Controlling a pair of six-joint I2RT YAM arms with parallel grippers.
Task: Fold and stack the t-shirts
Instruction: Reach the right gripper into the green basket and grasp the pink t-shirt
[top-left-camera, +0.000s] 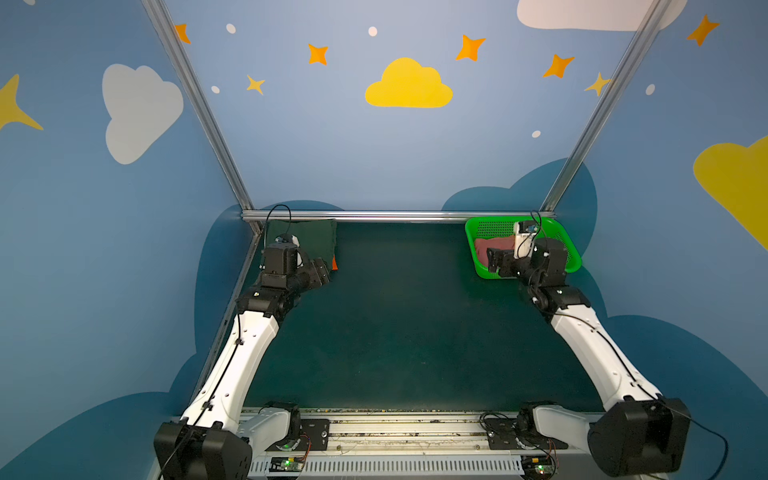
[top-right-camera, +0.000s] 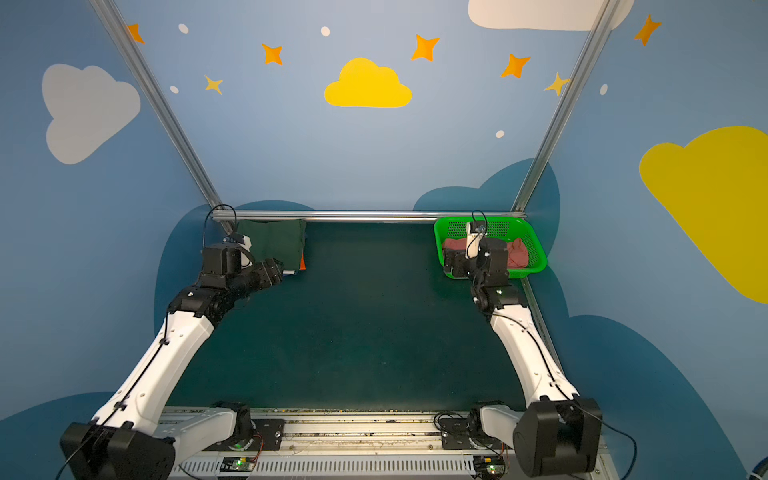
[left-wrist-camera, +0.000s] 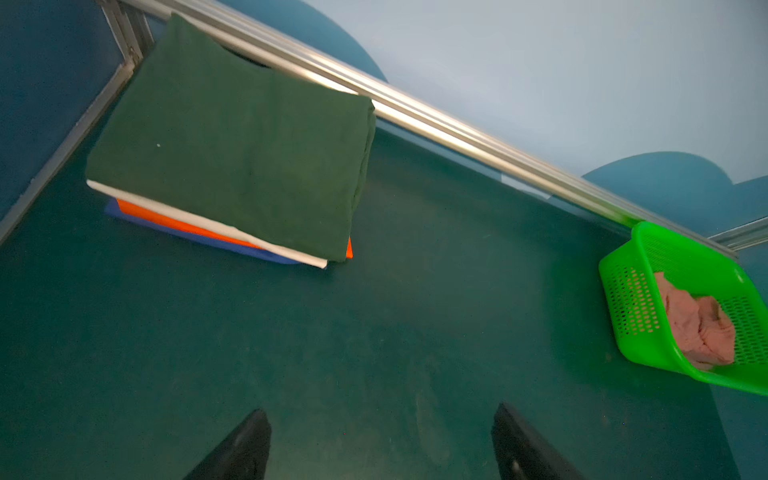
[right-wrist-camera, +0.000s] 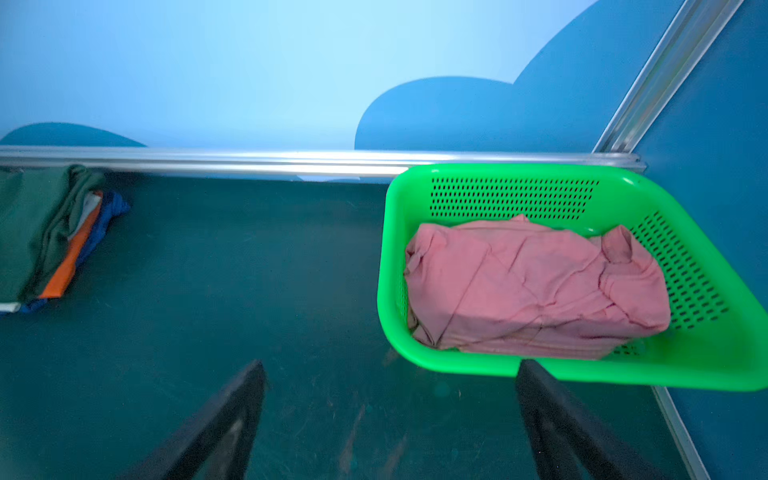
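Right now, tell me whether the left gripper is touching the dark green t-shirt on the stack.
Apart. The left wrist view shows bare mat between the left gripper and the dark green t-shirt.

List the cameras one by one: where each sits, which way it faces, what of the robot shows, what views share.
Top views: high above the robot's base, looking down across the table to the back wall; left arm, right arm, left pincer, right pincer show.
Left wrist: behind the open left pincer, facing the folded stack topped by the dark green t-shirt; only fingertips show.
Right wrist: behind the open right pincer, facing the green basket holding the salmon-pink t-shirt; only fingertips show.
Shared: all views show stack and basket.
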